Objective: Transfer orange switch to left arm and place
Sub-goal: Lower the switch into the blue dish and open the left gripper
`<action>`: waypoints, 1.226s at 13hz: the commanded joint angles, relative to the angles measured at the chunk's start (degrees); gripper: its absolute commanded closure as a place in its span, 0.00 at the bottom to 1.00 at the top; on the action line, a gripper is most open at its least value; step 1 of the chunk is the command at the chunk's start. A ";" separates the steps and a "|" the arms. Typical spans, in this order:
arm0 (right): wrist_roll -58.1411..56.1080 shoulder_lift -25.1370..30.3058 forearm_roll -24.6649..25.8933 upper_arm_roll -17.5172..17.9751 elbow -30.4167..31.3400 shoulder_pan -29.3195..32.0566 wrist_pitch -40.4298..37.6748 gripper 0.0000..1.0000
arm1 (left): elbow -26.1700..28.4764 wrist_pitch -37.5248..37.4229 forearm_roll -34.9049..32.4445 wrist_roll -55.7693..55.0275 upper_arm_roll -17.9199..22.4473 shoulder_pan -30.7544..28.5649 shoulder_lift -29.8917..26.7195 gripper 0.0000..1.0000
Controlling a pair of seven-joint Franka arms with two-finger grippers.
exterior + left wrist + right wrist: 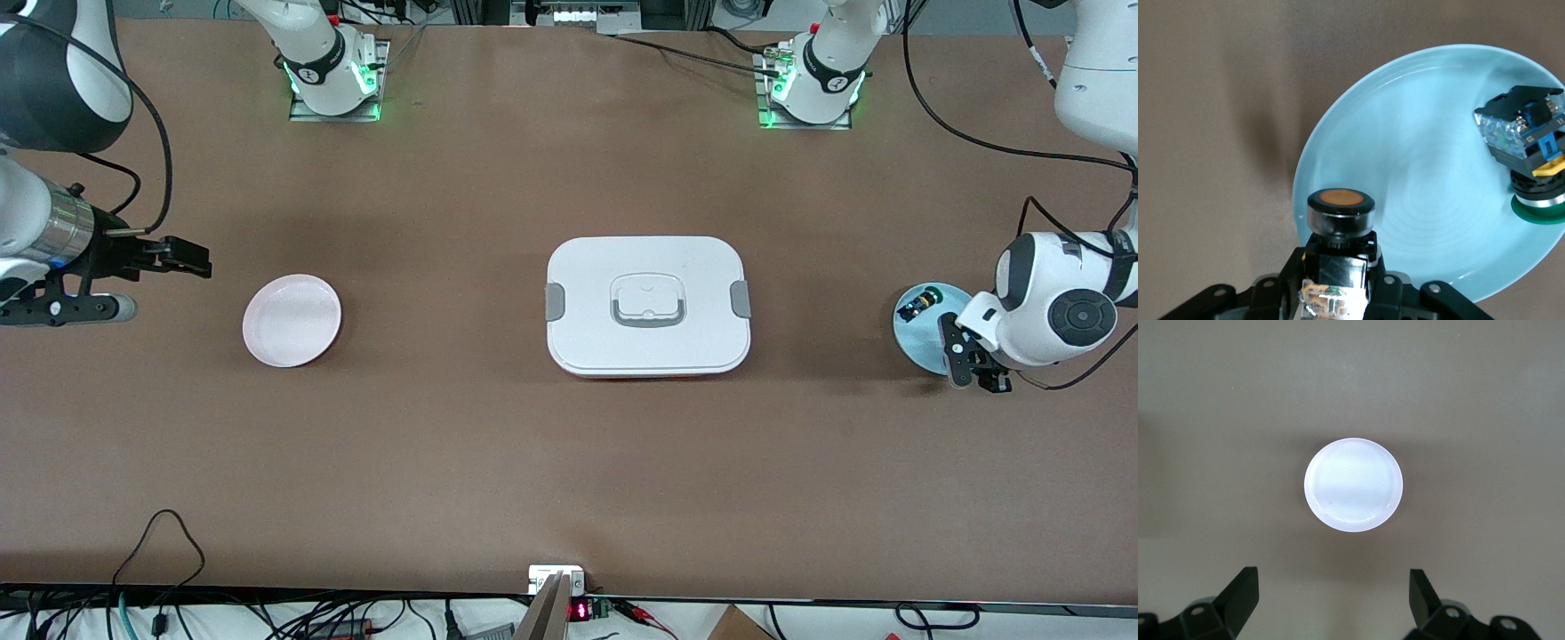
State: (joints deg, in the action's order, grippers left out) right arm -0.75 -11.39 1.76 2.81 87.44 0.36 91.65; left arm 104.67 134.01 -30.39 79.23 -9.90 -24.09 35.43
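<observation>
The orange switch (1340,213), black with a round orange cap, sits between the jaws of my left gripper (1338,267), which is shut on it at the rim of the light blue plate (1418,167). In the front view the left gripper (969,363) is over the nearer edge of that plate (925,342) and hides the switch. My right gripper (191,258) is open and empty, up in the air beside the pale pink plate (292,320); its wrist view shows that plate (1353,485) between the spread fingers (1241,593). The white box (647,305) stands mid-table between the two plates.
A second small switch with a green cap and blue mark (1528,147) lies on its side on the blue plate; it also shows in the front view (916,307). Cables hang along the table's near edge (169,533). The arm bases (333,76) stand at the top.
</observation>
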 commanded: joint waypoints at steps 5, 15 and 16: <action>0.40 5.50 0.95 0.61 3.00 0.34 0.64 0.00 | 1.59 -0.77 -1.08 0.57 -1.43 -1.05 -0.28 0.81; -1.54 4.71 0.26 0.62 1.42 0.61 0.55 0.00 | 2.82 -3.13 -0.90 1.45 -3.80 -2.63 -3.61 0.00; -1.54 4.53 0.26 0.70 1.42 0.52 0.46 0.00 | 2.56 -5.41 -0.82 1.28 -4.85 -2.54 -5.01 0.00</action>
State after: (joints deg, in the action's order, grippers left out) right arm -1.31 -6.98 2.22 2.92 89.12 0.49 91.95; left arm 106.22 132.36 -30.39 79.67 -12.65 -25.92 34.58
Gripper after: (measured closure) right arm 0.000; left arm 0.141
